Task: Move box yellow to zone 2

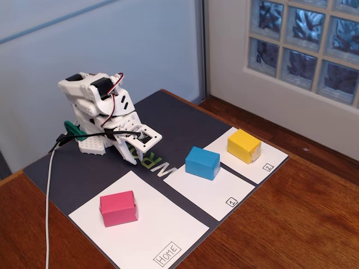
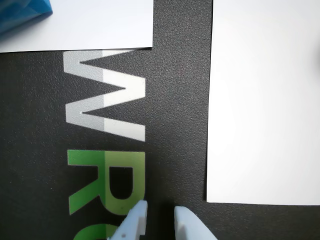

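In the fixed view the yellow box rests on the white sheet marked "2", at the right end of the dark mat. The white arm is folded low at the mat's left back. Its gripper hangs just above the printed letters, far from the yellow box. The wrist view shows the two pale fingertips at the bottom edge, and the gripper is open by a narrow gap with only mat between. The yellow box and the "2" sheet are out of the wrist view.
A blue box sits on the sheet marked "1"; its corner shows in the wrist view. A pink box sits on the "Home" sheet. The mat lies on a wooden table, with a wall and window behind.
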`<state>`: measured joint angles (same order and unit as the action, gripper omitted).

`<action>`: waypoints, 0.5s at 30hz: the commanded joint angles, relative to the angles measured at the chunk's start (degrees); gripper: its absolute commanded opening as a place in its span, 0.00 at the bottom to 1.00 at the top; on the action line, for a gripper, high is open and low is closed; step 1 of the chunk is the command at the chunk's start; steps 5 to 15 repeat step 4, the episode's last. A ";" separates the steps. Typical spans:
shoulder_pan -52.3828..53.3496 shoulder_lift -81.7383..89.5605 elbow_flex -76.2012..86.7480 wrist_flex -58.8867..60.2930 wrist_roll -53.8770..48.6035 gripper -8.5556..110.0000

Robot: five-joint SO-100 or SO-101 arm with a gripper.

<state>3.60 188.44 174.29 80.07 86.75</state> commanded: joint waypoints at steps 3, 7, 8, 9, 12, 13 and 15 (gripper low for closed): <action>0.62 2.90 -0.18 3.52 -0.09 0.13; 0.62 2.90 -0.18 3.52 -0.09 0.13; 0.62 2.90 -0.18 3.52 -0.09 0.13; 0.62 2.90 -0.18 3.52 -0.09 0.13; 0.62 2.90 -0.18 3.52 -0.09 0.13; 0.62 2.90 -0.18 3.52 -0.09 0.13; 0.62 2.90 -0.18 3.52 -0.09 0.13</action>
